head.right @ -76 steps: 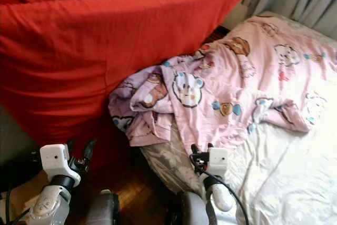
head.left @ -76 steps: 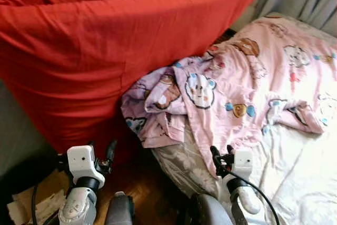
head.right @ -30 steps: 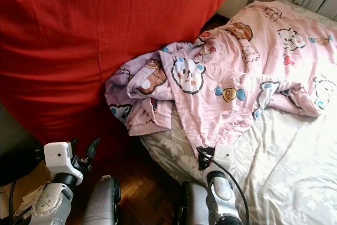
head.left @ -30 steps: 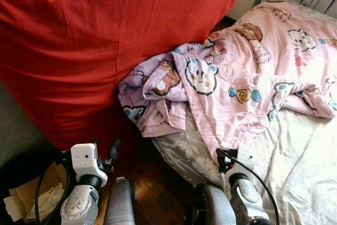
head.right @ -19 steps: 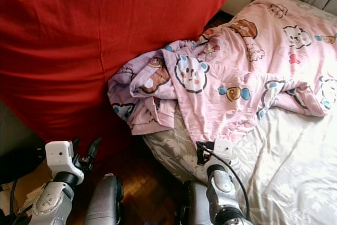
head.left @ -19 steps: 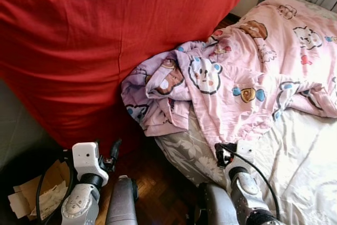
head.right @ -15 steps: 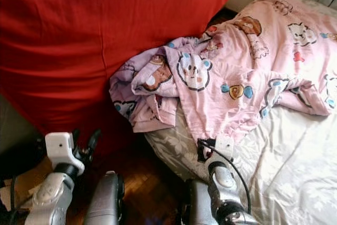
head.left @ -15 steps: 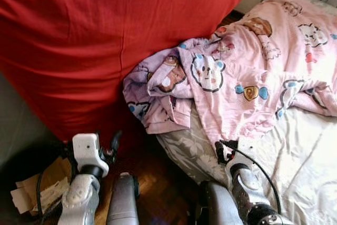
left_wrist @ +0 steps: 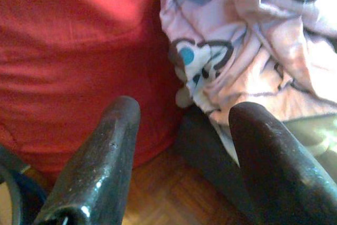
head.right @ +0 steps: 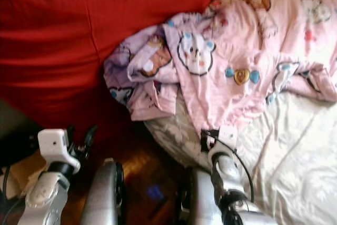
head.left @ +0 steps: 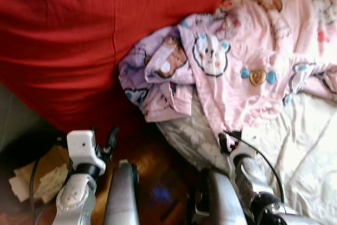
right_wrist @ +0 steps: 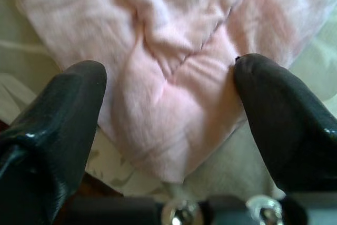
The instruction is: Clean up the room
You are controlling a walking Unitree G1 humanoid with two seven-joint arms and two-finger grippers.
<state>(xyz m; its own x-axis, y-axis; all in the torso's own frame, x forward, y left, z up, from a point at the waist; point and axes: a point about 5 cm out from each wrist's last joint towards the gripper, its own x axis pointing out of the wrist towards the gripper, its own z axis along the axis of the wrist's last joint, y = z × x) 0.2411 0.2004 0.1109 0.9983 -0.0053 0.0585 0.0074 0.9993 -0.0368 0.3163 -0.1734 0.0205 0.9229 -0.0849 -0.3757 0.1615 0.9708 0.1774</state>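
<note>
A pink blanket (head.left: 231, 67) printed with bears lies over the bed, bunched in a crumpled heap (head.left: 158, 77) at the bed's near left corner. My right gripper (head.left: 227, 142) is at the blanket's lowest hanging edge. In the right wrist view its fingers (right_wrist: 58, 125) stand wide apart, open, with the pink hem (right_wrist: 174, 130) between them and not pinched. My left gripper (head.left: 108, 138) hangs open over the floor beside the red cover; its wrist view looks at the crumpled blanket (left_wrist: 242, 40) and the red cloth (left_wrist: 68, 67).
A big red fabric-covered mass (head.left: 79, 40) leans along the left. The bed's pale floral sheet (head.left: 300, 151) spreads to the right. Dark wooden floor (head.left: 158, 183) lies between them. Crumpled cardboard and paper (head.left: 37, 180) with a black cable sit at the lower left.
The view has tipped down and closer and is now blurred. My right gripper has moved down to the blanket's hanging edge. The left arm has barely moved.
</note>
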